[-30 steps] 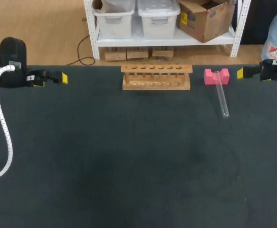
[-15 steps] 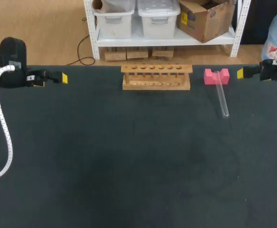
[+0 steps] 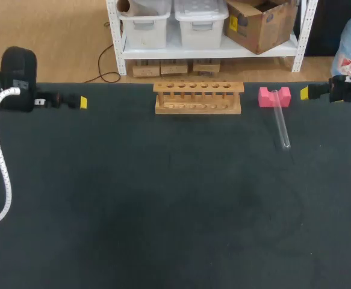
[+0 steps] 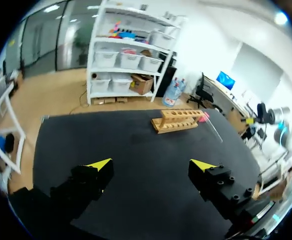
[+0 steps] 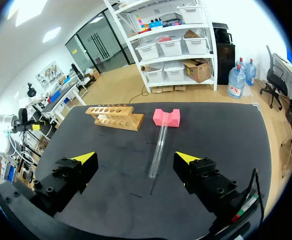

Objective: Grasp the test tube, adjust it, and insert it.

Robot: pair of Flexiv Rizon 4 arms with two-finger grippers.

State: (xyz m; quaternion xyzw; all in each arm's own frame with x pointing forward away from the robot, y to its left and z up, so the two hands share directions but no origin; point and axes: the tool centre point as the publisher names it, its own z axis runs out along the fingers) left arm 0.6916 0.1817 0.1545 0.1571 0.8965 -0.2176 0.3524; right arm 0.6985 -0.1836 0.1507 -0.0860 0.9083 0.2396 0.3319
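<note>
zero of three steps done, judging by how things lie: grasp, adjust and insert are all left.

test tube (image 3: 281, 126): lies on the worktop (image 3: 163, 198), far right side. one end is propped in the notch of a pink block (image 3: 274, 96), and the body runs from there toward the near edge, with the rounded end down on the dark mat. this makes it slightly tilted, not flat. it is clear-walled and looks empty; no cap that i can make out. it looks slim, smooth and round, so it is likely to roll or slip if pinched off-centre.

rack (image 3: 198, 97): wooden, with a single row of holes on top. it stands at the far middle of the worktop, to the left of the pink block and apart from it. every hole appears vacant.

left end effector (image 4: 153, 166): fingers spread wide, nothing between them. it is parked at the far left edge, well apart from the tube.

right end effector (image 5: 134, 158): also spread wide and empty. it sits at the far right edge, just beyond the pink block. in its wrist view the tube lies ahead of the fingers, not between them.

the right arm is nearer, so it is probably the one to grasp. the tube must then be brought upright before it can go into a hole.
</note>
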